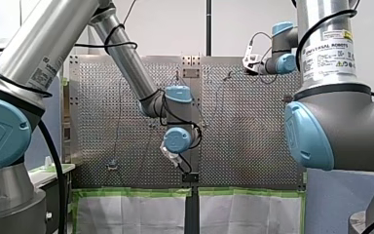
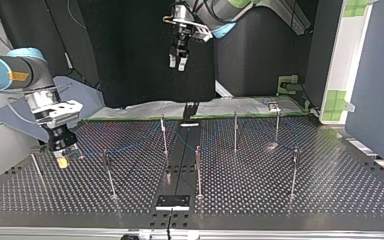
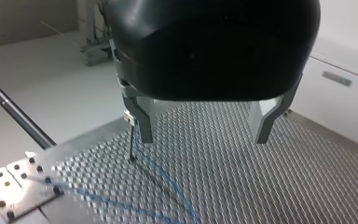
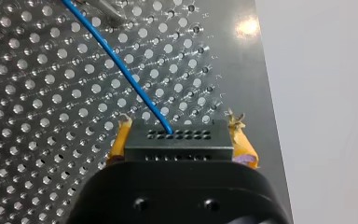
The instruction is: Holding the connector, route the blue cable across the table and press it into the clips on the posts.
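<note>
Dark perforated metal table [image 2: 280, 200] fills the scene, with thin upright metal posts [image 2: 198, 170] standing across it. Your right arm's gripper with yellow pads [image 2: 63, 159] sits low near the table's edge at the top view's left, clamped on the black block-shaped connector [image 4: 177, 142]. The thin blue cable [image 4: 121, 65] leaves the block's face and runs away over the holes towards the middle posts. Your left arm's black gripper with metal fingers [image 3: 205, 135] hangs well above the table, its fingers spread apart and holding nothing. Beneath it, blue strands lie on the table by one post. Whether the cable is seated in any clip is too fine to tell. By my reading you are partway. The connector is in hand and the cable is laid towards the centre, and blue cable also runs by the posts at the top view's right, but routing and pressing remain.
</note>
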{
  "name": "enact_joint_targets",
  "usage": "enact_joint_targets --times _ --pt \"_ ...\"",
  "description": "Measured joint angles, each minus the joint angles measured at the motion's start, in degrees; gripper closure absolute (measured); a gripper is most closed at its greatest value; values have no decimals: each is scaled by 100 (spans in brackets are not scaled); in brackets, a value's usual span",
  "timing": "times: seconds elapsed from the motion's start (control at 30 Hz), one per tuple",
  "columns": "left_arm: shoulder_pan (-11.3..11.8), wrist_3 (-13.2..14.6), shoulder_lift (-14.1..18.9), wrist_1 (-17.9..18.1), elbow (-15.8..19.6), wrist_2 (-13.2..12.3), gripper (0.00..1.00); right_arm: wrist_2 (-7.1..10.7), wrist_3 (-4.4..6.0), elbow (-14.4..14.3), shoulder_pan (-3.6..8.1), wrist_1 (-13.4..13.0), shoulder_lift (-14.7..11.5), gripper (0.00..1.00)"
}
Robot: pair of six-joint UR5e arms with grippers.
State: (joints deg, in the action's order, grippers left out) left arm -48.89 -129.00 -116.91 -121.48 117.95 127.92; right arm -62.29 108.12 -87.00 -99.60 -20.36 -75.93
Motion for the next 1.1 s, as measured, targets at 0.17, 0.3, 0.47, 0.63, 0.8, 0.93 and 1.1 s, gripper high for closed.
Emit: enact_joint_targets --times 0.17,0.3,0.47,0.63,0.8,0.93,1.1 --pt "95 184 -215 279 279 268 0 -8 0 1 9 3 3 100" --pt "254 330 -253 449 489 376 0 -31 0 2 14 4 5 100" --pt "515 585 -260 529 758 204 0 -37 0 0 21 5 9 100" --pt "769 839 -259 698 1015 -40 0 -38 0 0 22 7 10 100" --pt "989 1060 -259 907 1235 -259 0 -38 0 0 18 12 11 100" --pt "1179 1249 -258 1095 1424 -435 0 -38 0 -25 10 13 11 100" --pt "1371 1485 -259 1311 1660 -501 0 -38 0 -47 -2 13 12 100"
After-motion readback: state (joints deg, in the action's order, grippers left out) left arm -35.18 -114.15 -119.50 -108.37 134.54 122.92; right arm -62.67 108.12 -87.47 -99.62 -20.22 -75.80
